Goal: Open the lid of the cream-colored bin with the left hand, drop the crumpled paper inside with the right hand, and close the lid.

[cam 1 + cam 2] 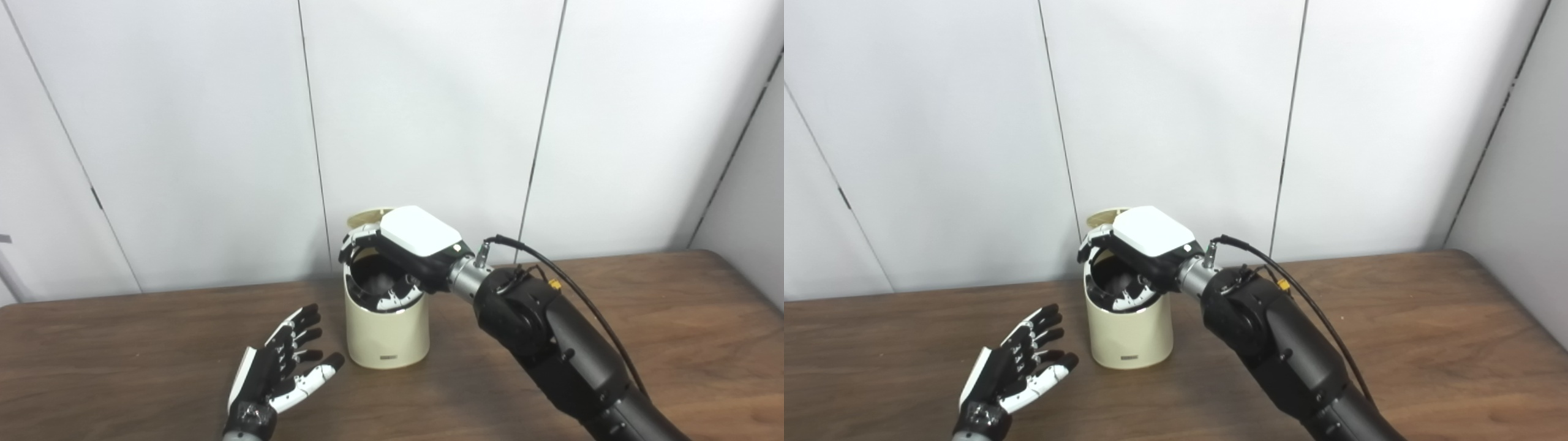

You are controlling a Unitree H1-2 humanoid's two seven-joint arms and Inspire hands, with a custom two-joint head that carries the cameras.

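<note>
Left of everything, the left hand (278,367) hovers palm-up above the brown wooden table (674,318), fingers spread and empty, just off the foot of the cream-colored cylindrical plastic bin (387,334), which stands at its two o'clock. The bin's round lid (369,216) is tipped up at the back, at twelve o'clock. Over the open mouth hovers the right hand (392,260), fingers curled loosely around the rim, apparently gripping nothing. A pale grey lump inside looks like the crumpled paper (378,282), though it is dim. By my reckoning the lid comes next, and the right hand is nearer it.
</note>
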